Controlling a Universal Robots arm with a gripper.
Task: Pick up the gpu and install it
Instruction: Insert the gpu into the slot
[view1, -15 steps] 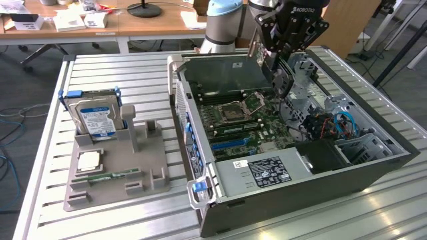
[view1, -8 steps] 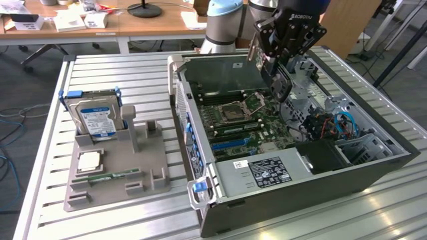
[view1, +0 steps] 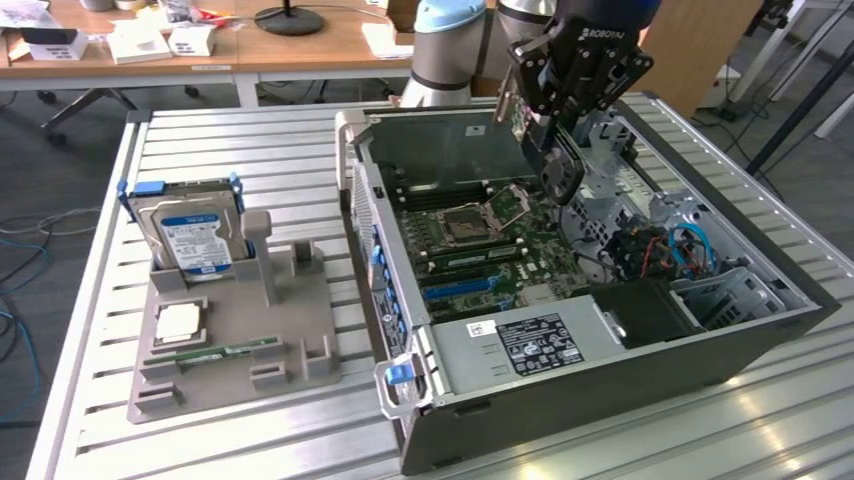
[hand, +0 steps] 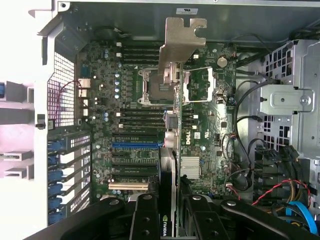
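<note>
My gripper (view1: 550, 140) hangs over the open computer case (view1: 587, 420), shut on the gpu (view1: 562, 178). The card hangs on edge below the fingers, above the motherboard (view1: 467, 235) near the processor socket. In the wrist view the gpu (hand: 175, 145) is seen edge-on, running out from between my gripper's (hand: 169, 212) black fingers (hand: 145, 215), with its silver end bracket (hand: 182, 37) at the far end toward the case wall. A blue expansion slot (hand: 136, 145) and several black slots lie beside the card's edge on the board.
On the exterior view's left a grey holder (view1: 274, 330) carries a hard drive (view1: 194, 235), a processor (view1: 178, 322) and a green memory stick (view1: 220, 352). Inside the case sit the power supply (view1: 527, 345), drive cage (hand: 290, 100) and loose cables (hand: 280, 192).
</note>
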